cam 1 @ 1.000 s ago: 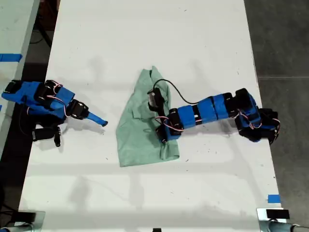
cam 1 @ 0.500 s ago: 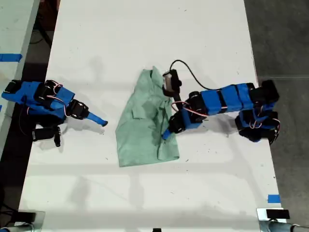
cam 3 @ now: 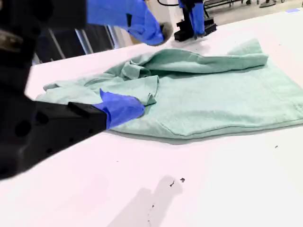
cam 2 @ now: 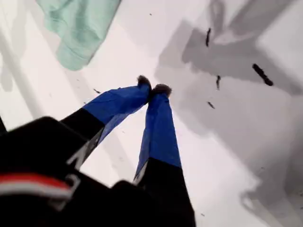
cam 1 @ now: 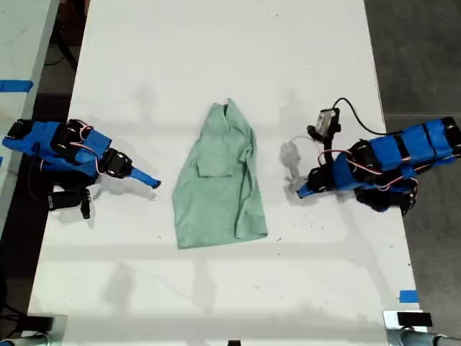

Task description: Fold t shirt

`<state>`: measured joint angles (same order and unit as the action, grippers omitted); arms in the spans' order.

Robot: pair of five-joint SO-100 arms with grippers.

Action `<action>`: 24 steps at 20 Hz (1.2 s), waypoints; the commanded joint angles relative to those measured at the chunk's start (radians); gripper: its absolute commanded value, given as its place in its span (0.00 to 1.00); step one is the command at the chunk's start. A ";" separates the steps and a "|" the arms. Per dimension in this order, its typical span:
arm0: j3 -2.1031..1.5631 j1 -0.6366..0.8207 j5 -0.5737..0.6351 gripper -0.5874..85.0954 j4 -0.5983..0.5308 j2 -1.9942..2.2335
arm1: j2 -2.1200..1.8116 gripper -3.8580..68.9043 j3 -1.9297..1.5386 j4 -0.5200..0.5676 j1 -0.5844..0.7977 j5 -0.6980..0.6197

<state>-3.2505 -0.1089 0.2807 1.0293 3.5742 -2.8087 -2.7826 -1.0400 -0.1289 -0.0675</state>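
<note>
1. My second gripper (cam 1: 149, 180) rests at the exterior view's left, just beside the shirt's edge and apart from it. Its wrist view shows the jaws spread wide with nothing between them. It has not moved over the last second.
2. The shirt (cam 1: 216, 194) lies flat mid-table (cam 1: 216, 58), with the collar toward the exterior view's top and the hem toward its bottom. A small flap is folded over onto the upper middle. The edge toward the exterior view's right now lies narrow and straight.
3. My first gripper (cam 1: 302, 192) was over that right-hand edge a second ago. It has since pulled back clear of the cloth and sits well apart at the exterior view's right. Its wrist view shows the fingertips pressed together, gripping nothing.
4. Meaning: the cloth stayed in place when released, so I judge this side fold is laid and holding. The shirt is still long from collar to hem, so a lengthwise fold appears to remain.
</note>
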 commanded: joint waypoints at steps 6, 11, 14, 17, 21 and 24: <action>-0.041 0.006 0.006 0.24 -0.017 0.009 | -0.689 0.15 -0.321 -0.301 0.015 -0.117; -0.041 0.006 0.006 0.24 -0.017 0.009 | -0.690 0.19 -0.322 -0.301 0.083 -0.364; -0.041 0.006 0.006 0.24 -0.017 0.009 | -0.690 0.19 -0.322 -0.301 0.117 -0.463; -0.041 0.006 0.006 0.24 -0.017 0.009 | -0.690 0.19 -0.322 -0.301 0.117 -0.469; -0.041 0.006 0.006 0.24 -0.017 0.009 | -0.690 0.19 -0.322 -0.301 0.115 -0.474; -0.041 0.006 0.006 0.24 -0.017 0.009 | -0.690 0.19 -0.322 -0.301 0.110 -0.472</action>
<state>-3.2505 -0.1089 0.2807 1.0293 3.5742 -3.4867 -3.0480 -1.3376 -0.0230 -0.5277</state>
